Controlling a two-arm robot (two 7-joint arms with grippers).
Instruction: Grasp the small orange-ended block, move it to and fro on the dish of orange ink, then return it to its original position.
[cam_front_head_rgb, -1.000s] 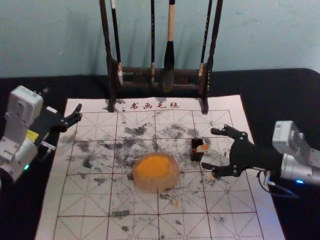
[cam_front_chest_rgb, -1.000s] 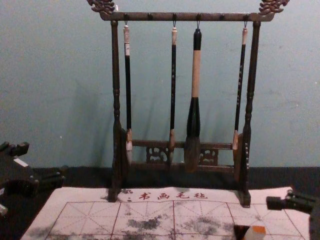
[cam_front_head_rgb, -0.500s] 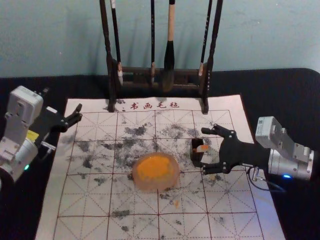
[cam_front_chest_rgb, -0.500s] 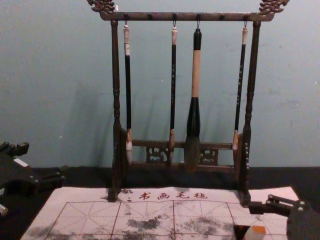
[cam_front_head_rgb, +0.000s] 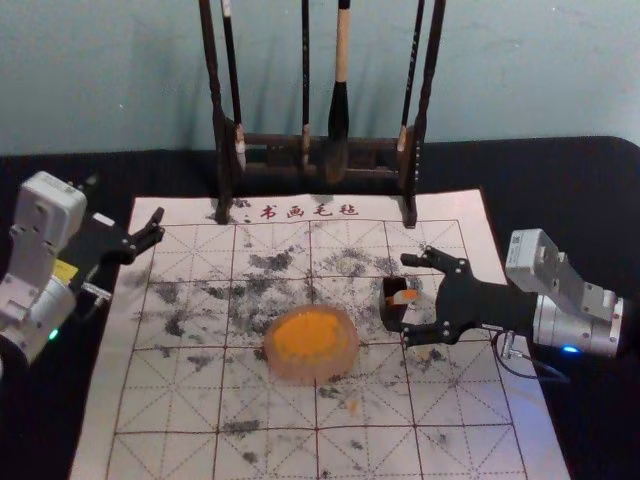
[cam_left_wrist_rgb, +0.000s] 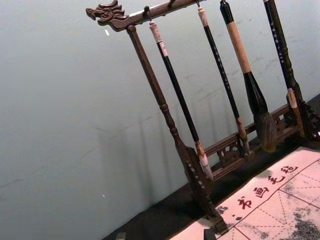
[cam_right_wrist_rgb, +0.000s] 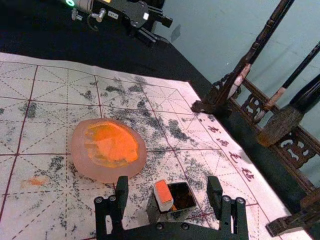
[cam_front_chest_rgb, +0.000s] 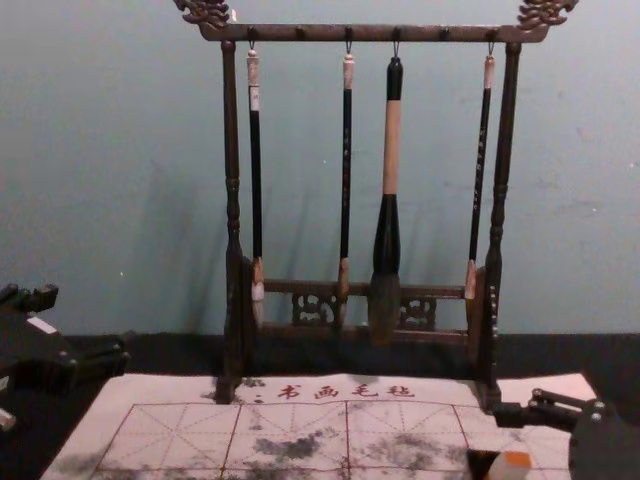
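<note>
Chest view | orange-ended block cut off below | right gripper open around it | left gripper open, left edge

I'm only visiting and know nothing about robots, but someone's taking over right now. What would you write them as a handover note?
Right gripper: open, fingers on either side of the small dark box and block, gripping neither.
Left gripper: open, idle by the sheet's far left corner.
Orange-ended block: at the box, apparently standing in it. Orange ink dish: on the sheet, left of the box.
Done: right gripper lined up; block not grasped.
Left: grasp block, move it to and fro on the ink, return it.
</note>
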